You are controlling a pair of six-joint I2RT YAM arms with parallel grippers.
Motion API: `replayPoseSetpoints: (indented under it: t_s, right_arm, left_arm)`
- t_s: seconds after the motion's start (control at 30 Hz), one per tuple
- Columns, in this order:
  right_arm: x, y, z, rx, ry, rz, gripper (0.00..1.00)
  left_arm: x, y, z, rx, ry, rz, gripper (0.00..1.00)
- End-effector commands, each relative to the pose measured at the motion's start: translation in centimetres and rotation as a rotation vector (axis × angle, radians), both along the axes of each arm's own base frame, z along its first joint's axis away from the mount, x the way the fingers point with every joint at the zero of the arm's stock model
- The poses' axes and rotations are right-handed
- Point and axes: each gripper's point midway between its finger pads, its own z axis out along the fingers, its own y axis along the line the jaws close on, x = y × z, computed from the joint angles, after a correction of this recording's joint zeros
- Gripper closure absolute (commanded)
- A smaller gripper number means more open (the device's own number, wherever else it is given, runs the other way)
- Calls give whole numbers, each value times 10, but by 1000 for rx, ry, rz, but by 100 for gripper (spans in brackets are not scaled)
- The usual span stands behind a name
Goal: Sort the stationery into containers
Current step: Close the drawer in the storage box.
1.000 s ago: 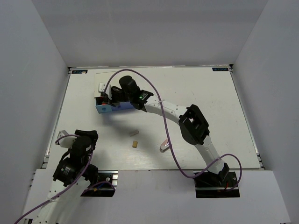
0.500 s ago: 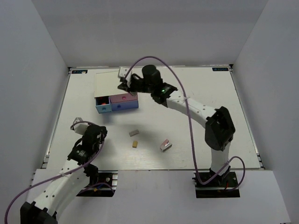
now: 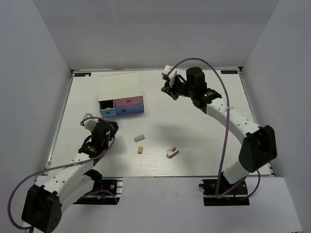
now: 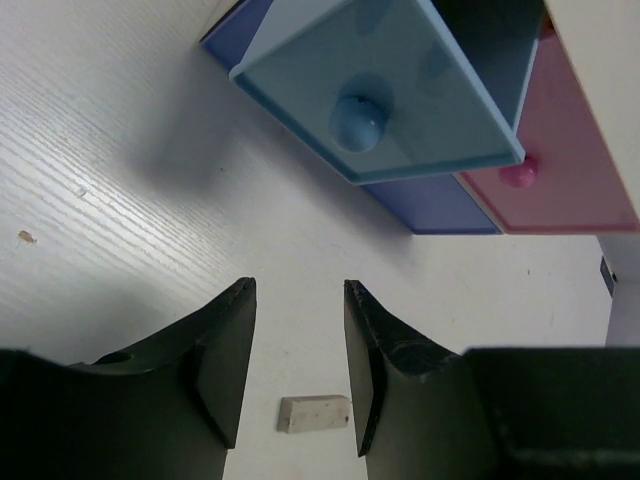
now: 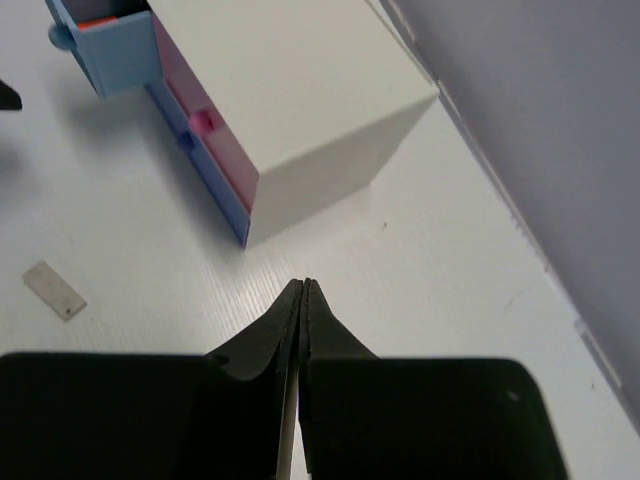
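- Stationery lies loose on the near middle of the table. A grey-white eraser [image 3: 140, 138] sits there with a tan eraser [image 3: 140, 150] just nearer the arm bases, and a white-pink piece [image 3: 172, 152] lies off to their right. None of the three touch.
- The left gripper [image 4: 298, 290] is left of these pieces and just in front of the drawer box. Its fingers [image 4: 222, 360] are parted by a moderate gap and hold nothing. In its wrist view the grey-white eraser shows on the table low in that gap, touching neither finger.
- The drawer box [image 3: 120, 86] stands at the far left of the table, white top up. Its light blue drawer [image 4: 380, 100] is pulled out, and an orange-red marker end [image 5: 97, 21] shows inside. The pink front [image 4: 580, 140] and the darker blue front [image 4: 440, 210] sit flush.
- The right gripper [image 5: 303, 285] is near the far edge, to the right of the box. Its fingers are pressed together tip to tip with nothing between them. The loose pieces are well apart from it.
- The table [image 3: 209, 141] is white with a faint lined grain.
- A purple cable [image 3: 224, 97] runs along the right arm.
- Plain pale grey walls [image 3: 155, 34] close in the far side and both flanks.
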Motion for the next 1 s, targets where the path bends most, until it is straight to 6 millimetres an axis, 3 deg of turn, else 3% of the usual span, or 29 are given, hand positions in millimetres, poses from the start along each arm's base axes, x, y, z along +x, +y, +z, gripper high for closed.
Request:
replayPoseSetpoints:
  t_s: [0.0, 0.03, 0.1, 0.23, 0.27, 0.43, 0.87, 0.97]
  right_arm:
    - [-8, -25, 11, 25, -3, -32, 98]
    - [-12, -30, -2, 12, 22, -34, 96]
    - [-13, -44, 5, 23, 10, -56, 96]
    - [-20, -63, -10, 13, 36, -90, 95]
    - [-18, -70, -11, 17, 44, -107, 95]
    - [-20, -90, -19, 24, 69, -150, 93]
    - [-22, -114, -30, 34, 99, -197, 92]
    - [-22, -118, -34, 33, 114, -204, 90]
  left_arm:
    - [24, 0, 34, -15, -86, 38, 49]
    - [28, -2, 31, -12, -77, 38, 49]
    - [33, 0, 34, -3, -81, 57, 49]
    - [46, 6, 48, -18, -107, 120, 49]
    - [45, 10, 42, -5, -88, 143, 49]
    - [57, 19, 51, 15, -84, 191, 50]
    - [74, 32, 37, 18, -45, 232, 50]
    - [83, 34, 42, 1, -60, 235, 50]
